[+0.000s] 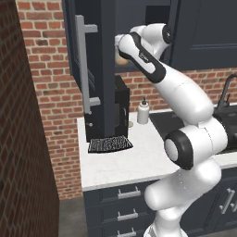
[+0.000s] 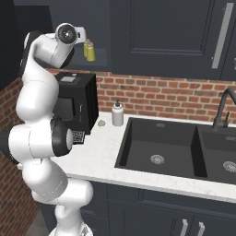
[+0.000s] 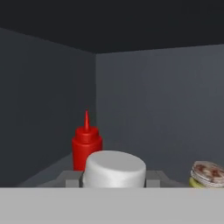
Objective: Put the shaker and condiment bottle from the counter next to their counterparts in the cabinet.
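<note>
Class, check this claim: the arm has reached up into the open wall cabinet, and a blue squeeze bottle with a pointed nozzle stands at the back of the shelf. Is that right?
Not quite. The squeeze bottle is red, not blue, as the hand view shows. The rest holds: the arm reaches up into the cabinet, and the bottle with its pointed nozzle stands at the back of the shelf.

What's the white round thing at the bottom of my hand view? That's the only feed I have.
Observer: The cap of the orange bottle. The left base view shows its orange body up inside the cabinet.
Operator: Is the door fully open?
Observer: Yes, the door with the silver bar handle stands swung out to the left of the arm.
Operator: Anything on the counter below?
Observer: A white bottle with a dark nozzle stands on the counter, between a black coffee machine and the sink.
</note>
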